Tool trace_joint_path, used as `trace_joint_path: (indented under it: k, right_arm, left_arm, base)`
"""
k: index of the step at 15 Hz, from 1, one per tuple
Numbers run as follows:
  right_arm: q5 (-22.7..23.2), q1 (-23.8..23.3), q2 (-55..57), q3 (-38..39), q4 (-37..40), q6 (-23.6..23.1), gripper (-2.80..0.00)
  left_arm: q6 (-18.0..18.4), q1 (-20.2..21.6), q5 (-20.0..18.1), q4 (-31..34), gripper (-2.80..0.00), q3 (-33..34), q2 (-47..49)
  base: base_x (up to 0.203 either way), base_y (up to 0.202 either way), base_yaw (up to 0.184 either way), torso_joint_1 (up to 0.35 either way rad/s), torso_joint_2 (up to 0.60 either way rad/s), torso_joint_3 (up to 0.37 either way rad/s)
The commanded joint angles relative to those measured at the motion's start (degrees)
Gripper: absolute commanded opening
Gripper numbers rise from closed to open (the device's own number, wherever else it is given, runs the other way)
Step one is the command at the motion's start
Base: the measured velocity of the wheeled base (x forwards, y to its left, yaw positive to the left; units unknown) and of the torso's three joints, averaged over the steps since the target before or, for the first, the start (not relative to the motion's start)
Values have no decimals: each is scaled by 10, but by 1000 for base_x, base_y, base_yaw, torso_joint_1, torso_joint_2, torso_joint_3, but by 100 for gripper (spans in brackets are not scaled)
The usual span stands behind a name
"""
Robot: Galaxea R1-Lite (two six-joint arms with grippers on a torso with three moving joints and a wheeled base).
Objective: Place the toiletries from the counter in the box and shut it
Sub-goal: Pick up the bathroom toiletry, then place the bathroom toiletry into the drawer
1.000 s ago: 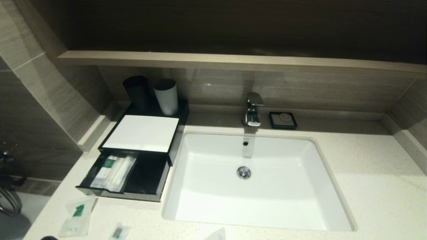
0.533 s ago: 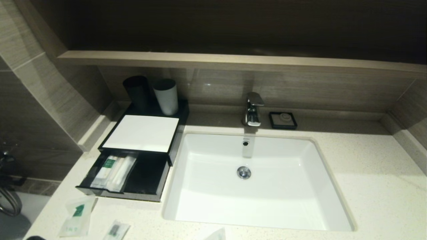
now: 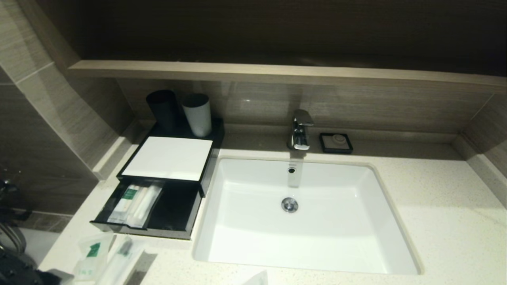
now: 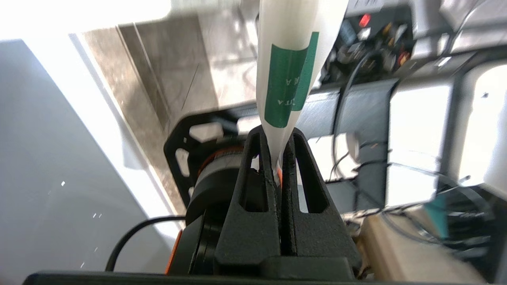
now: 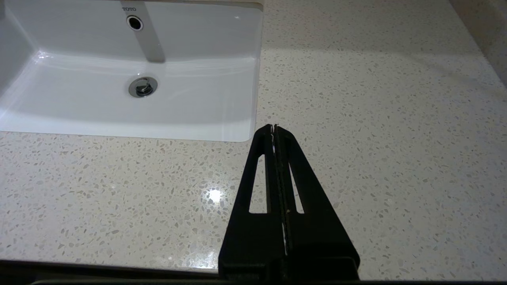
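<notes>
The black box [image 3: 170, 158] with a white top stands left of the basin, its front drawer [image 3: 146, 229] pulled out with slim white sleeves [image 3: 134, 202] lying in its left half. My left gripper [image 4: 277, 136] is shut on the end of a slim white sleeve [image 4: 291, 51] with a green label. That sleeve [image 3: 119, 261] hangs over the counter's [image 3: 435, 221] front left corner, below the drawer. A white sachet [image 3: 90, 257] with a green mark lies beside it. My right gripper [image 5: 274, 127] is shut and empty over the counter [image 5: 376, 118], near the basin's front right corner.
Black and white cups [image 3: 180, 113] stand on the back of the box. The white basin [image 3: 245, 237] fills the middle, with a tap [image 3: 300, 130] and a small black soap dish [image 3: 336, 142] behind it. A white packet corner [image 3: 255, 279] shows at the front edge.
The slim sleeve has moved up and left from the bottom edge, more of it now showing beside the sachet. My left arm has come into view at the lower left corner.
</notes>
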Motion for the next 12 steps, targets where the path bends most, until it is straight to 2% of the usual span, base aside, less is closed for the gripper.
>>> trace_joint_path:
  k: [1, 4, 8, 12]
  right_arm:
    - [0, 0, 0, 0, 0, 0, -280]
    - [0, 0, 0, 0, 0, 0, -280]
    - [0, 0, 0, 0, 0, 0, -280]
    - [0, 0, 0, 0, 0, 0, -280]
  left_arm:
    - [-3, 5, 1, 9, -280, -38, 24]
    - [-5, 16, 1, 50, -280, -109, 61]
    - [-4, 69, 1, 108, -280, -218, 153]
    - [-6, 84, 1, 183, -280, -295, 215]
  base:
    - [0, 0, 0, 0, 0, 0]
    - [0, 0, 0, 0, 0, 0]
    - [0, 0, 0, 0, 0, 0]
    - [0, 0, 0, 0, 0, 0]
